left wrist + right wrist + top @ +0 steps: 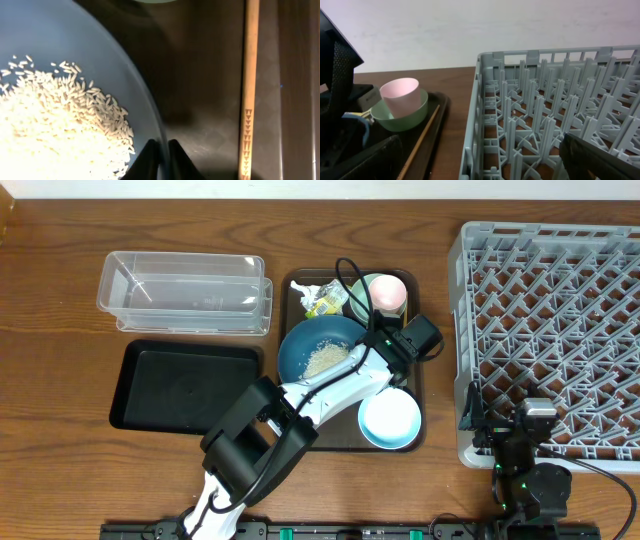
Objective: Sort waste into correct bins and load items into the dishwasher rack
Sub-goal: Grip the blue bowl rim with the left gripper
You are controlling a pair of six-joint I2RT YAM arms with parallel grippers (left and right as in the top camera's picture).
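Note:
The dark-blue dish (300, 350) sits on the brown serving tray (292, 285) and holds a heap of rice (325, 360). My left gripper (372, 352) is shut on the dish's right rim; in the left wrist view its fingers (161, 150) pinch the rim (100, 45) beside the rice (45, 130). The wooden stick (248, 90) lies on the tray to the right of the dish. The wrapper (322, 300), the pink cup in the green bowl (385, 292) and the light-blue bowl (390, 420) are on the same tray. My right gripper (485, 160) is open and empty at the rack's (555, 330) front left corner.
The clear tub (185, 292) stands at the back left, with the black tray (185, 385) in front of it. In the right wrist view the cup (395, 117) and the stick (417, 145) lie left of the rack's wall (475, 125).

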